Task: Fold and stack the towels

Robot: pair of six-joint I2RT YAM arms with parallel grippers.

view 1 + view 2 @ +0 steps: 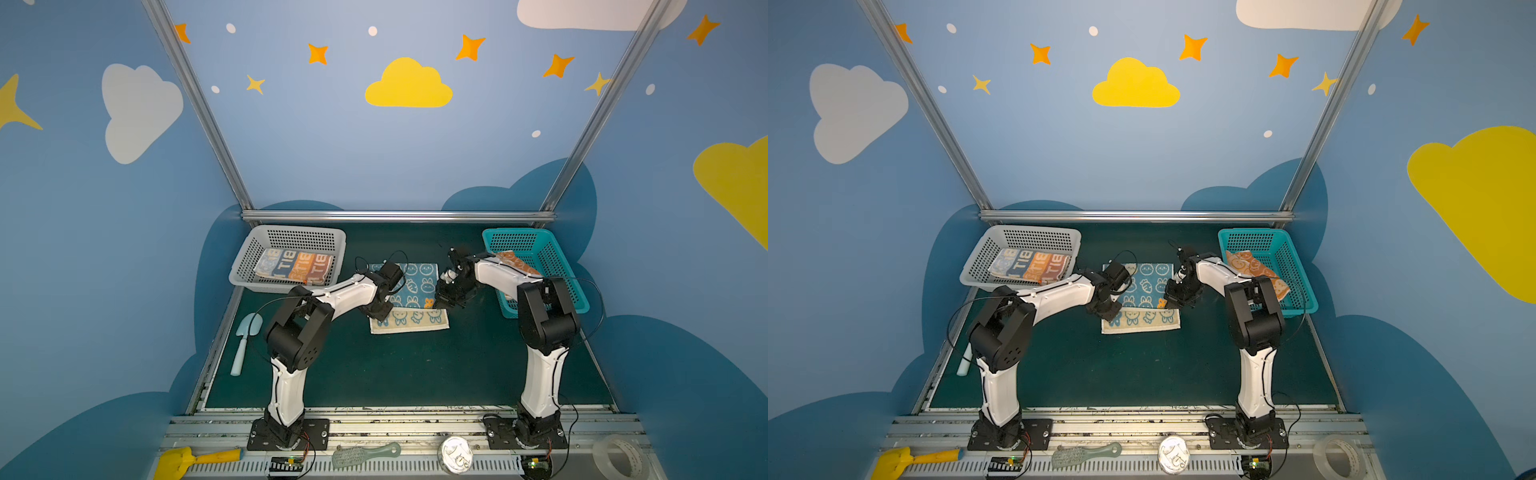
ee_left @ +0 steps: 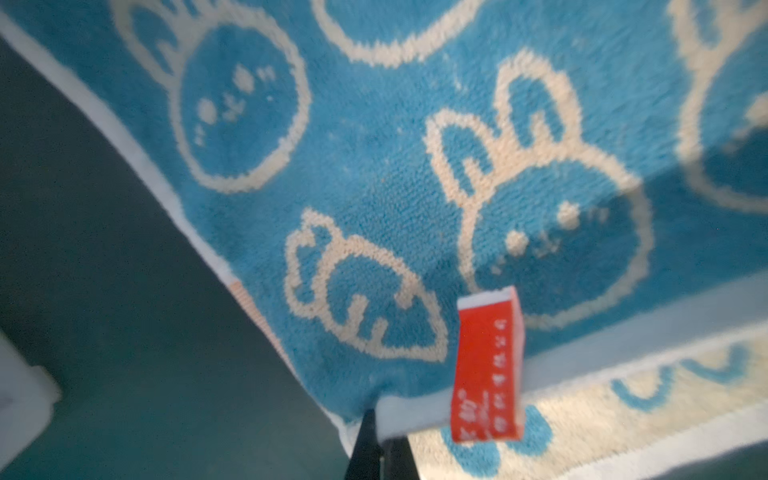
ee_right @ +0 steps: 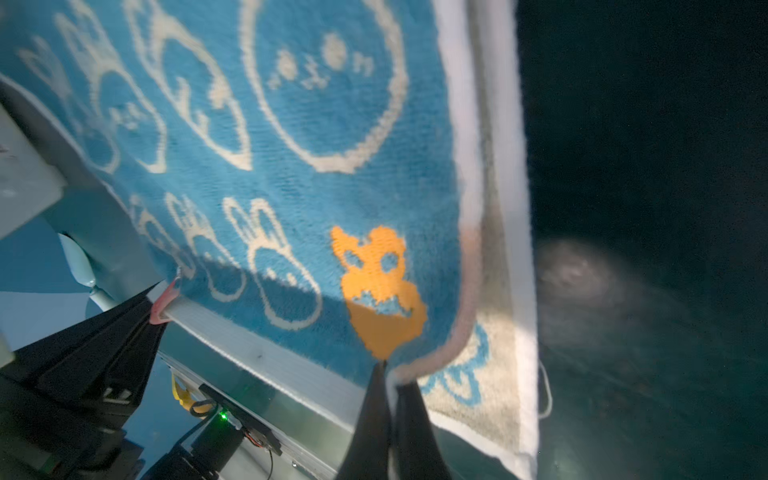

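The blue towel [image 1: 415, 282] [image 1: 1148, 284] lies mid-table, its blue rabbit-print layer folded over a cream layer that shows as a strip along the near edge. My left gripper [image 1: 381, 318] [image 1: 1115, 318] [image 2: 378, 419] is shut on the blue layer's near left corner, beside the orange tag [image 2: 486, 365]. My right gripper [image 1: 438, 305] [image 1: 1170, 305] [image 3: 388, 370] is shut on its near right corner, under the orange rabbit print [image 3: 380, 286]. The striped towel [image 1: 295, 266] [image 1: 1030, 266] lies folded in the grey basket. The orange towel [image 1: 517, 262] [image 1: 1254, 266] lies in the teal basket.
The grey basket [image 1: 249, 253] stands back left, the teal basket [image 1: 552, 249] back right, partly behind the right arm. A pale blue toy shovel [image 1: 245, 340] lies at the left edge. A yellow scoop [image 1: 191, 459], brush [image 1: 365, 453], metal lid [image 1: 455, 455] and tape roll [image 1: 619, 457] sit along the front rail.
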